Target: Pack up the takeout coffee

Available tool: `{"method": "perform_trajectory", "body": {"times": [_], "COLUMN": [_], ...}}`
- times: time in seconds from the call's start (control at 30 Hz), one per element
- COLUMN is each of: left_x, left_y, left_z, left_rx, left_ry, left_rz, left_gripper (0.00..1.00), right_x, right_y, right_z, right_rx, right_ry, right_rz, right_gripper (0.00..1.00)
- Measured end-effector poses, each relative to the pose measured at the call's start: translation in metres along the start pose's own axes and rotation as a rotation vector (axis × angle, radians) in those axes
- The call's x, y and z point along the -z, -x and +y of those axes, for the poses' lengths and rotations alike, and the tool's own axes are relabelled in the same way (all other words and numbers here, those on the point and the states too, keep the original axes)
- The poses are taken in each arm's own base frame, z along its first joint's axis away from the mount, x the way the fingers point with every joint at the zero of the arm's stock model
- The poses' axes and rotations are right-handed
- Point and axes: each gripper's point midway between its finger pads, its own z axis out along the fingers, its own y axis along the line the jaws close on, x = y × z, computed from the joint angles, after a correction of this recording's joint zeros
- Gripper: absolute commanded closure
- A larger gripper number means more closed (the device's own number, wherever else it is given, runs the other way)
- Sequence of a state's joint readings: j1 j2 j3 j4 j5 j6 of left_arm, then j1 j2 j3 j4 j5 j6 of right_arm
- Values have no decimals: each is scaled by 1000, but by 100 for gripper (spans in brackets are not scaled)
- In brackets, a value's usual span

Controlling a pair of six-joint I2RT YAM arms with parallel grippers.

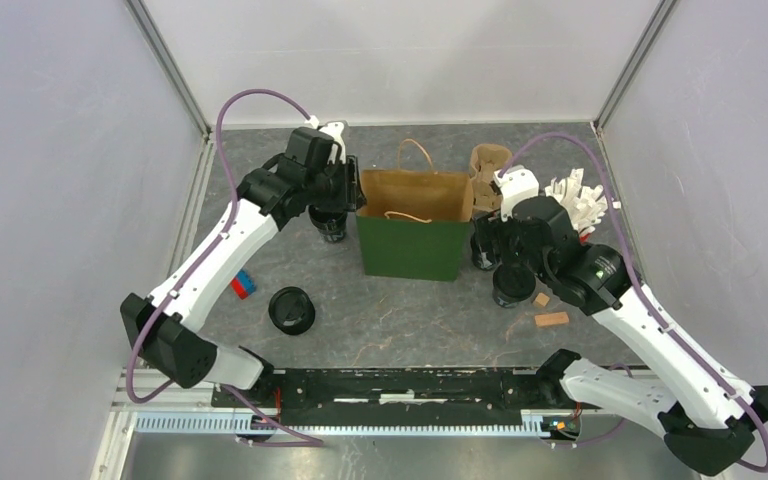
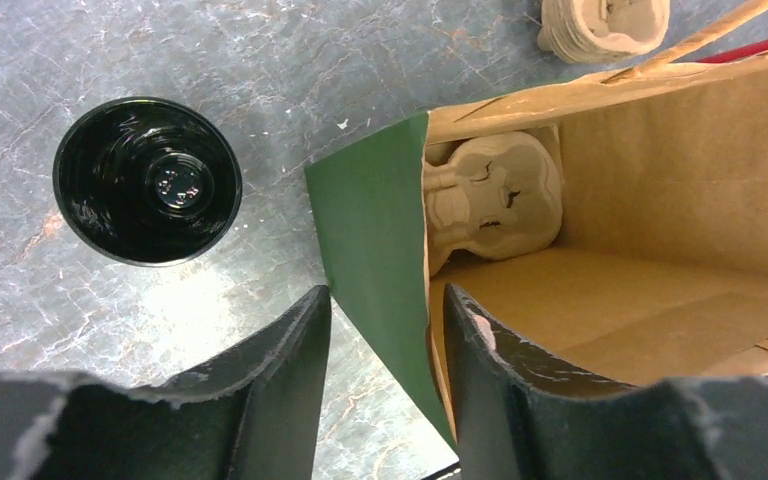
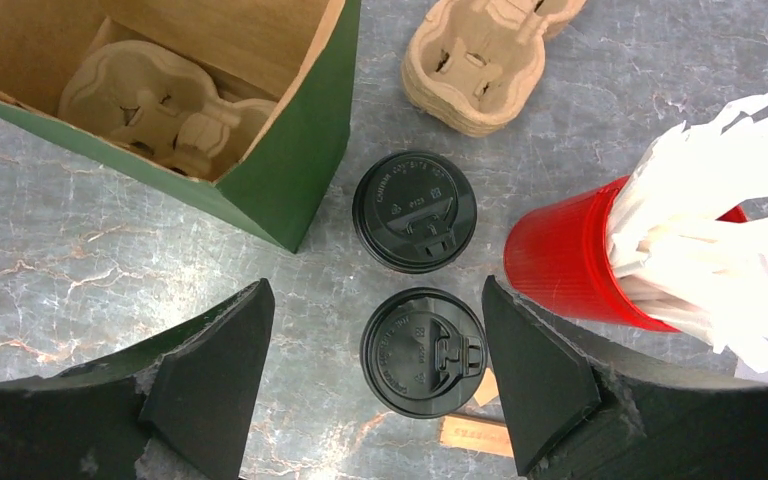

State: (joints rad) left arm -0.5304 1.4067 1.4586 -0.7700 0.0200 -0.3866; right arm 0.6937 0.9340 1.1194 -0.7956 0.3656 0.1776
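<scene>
Toward right edge of worktop [image 1: 410, 325], R gripper [image 3: 375, 290] is hovering spread, w/ upright lidded cup [image 3: 423, 352] directly below; L gripper [image 2: 388, 295], jaws apart, is straddling wall of bag [image 2: 370, 250].

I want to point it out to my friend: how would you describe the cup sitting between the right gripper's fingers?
Find the green paper bag mid-table; two black lidded cups stand right of it, by the red cup of white packets. It is the cup nearer the arms' bases, framed by the open right gripper, with small tan blocks beside it; its twin sits farther back.
</scene>
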Motion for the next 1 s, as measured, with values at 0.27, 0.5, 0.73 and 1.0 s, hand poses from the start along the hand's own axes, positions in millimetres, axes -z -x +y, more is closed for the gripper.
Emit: {"method": "perform_trajectory", "body": {"times": [0.27,0.5,0.73,1.0], "left_x": [-3,14,43,54], "left_y": [2,-5,-17,-29], "left_z": [-6,-16,-16,-13], "left_rx": [2,2,-10,-9], "left_ry": [-26,-78,-98,-104], "left_rz": [15,60,86,91], "left_gripper": [96,98,95,78], "right_x": [-9,-29,-44,-45], "right_y": [-18,-57,-110,-141], "right_z": [-16,-43,-39,-37], "right_rx": [-9,-45,-25,-28], "right_ry": [-48,-105,-78,-73], "right_rz": [55,173,300,365], "right_gripper": [15,11,7,3]}}
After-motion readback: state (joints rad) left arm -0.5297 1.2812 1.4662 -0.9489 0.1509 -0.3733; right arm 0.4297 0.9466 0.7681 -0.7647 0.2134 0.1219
